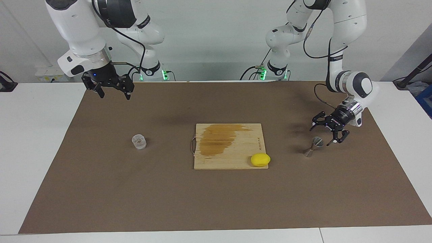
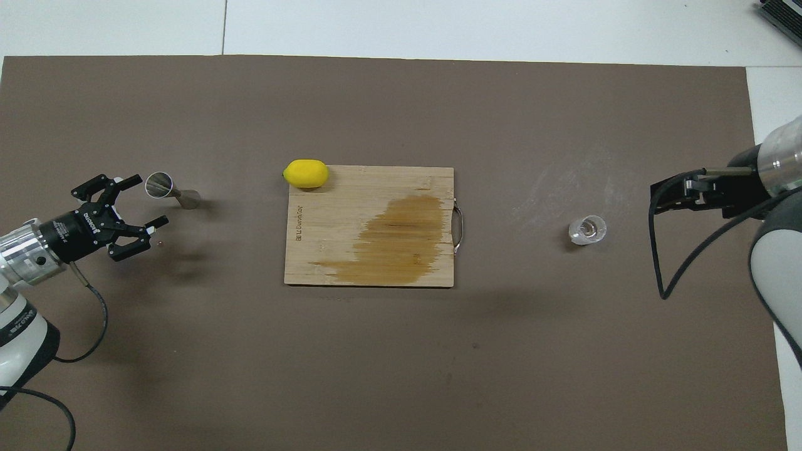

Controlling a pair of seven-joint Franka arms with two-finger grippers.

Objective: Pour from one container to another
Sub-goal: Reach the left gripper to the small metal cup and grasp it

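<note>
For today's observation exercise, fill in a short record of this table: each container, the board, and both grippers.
glass cup: upright on the mat, toward the right arm's end
jigger: on the mat, toward the left arm's end
cutting board: mid-table, stained, lemon on one corner
left gripper: open, beside the jigger, holding nothing
right gripper: open, raised, waiting
</note>
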